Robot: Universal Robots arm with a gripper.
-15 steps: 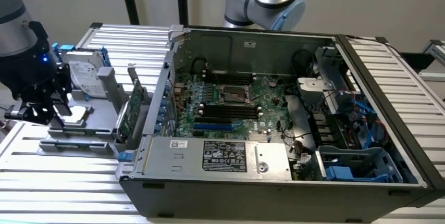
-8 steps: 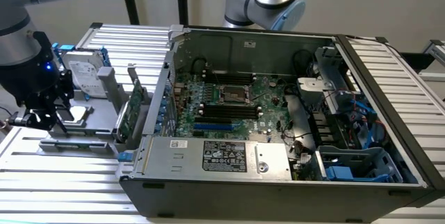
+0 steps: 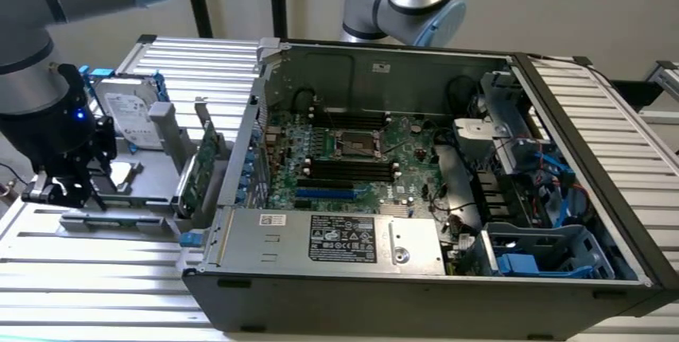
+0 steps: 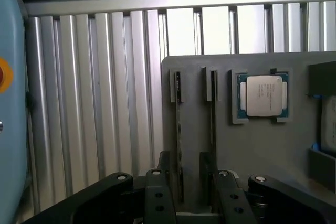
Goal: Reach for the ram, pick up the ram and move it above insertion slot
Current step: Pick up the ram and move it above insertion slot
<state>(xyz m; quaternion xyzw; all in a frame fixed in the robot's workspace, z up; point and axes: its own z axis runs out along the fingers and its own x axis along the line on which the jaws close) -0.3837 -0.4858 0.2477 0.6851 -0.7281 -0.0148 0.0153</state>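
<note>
Ribbed metal table (image 3: pixel 95 278) beneath a pale wall (image 3: pixel 573 8). At the exterior view's left the gripper (image 3: pixel 66 189) hangs over a grey holder (image 4: pixel 262 150), fingers (image 4: pixel 157 192) apart astride the ram (image 4: pixel 179 140) standing on edge. Right of it, an open computer case (image 3: pixel 318 298) shows the black insertion slot (image 3: pixel 351 169).

The worktop (image 4: pixel 94 103) is ribbed bare aluminium with a satin sheen, and the parts holder (image 4: pixel 273 150) on it looks like matt grey plastic. The processor (image 4: pixel 264 95) has a dull brushed-metal lid over a green board, and the tool (image 4: pixel 187 171) is matt black all over, plastic or metal I can't tell. The computer case (image 3: pixel 424 302) is dark painted sheet metal outside, bare grey steel inside.
</note>
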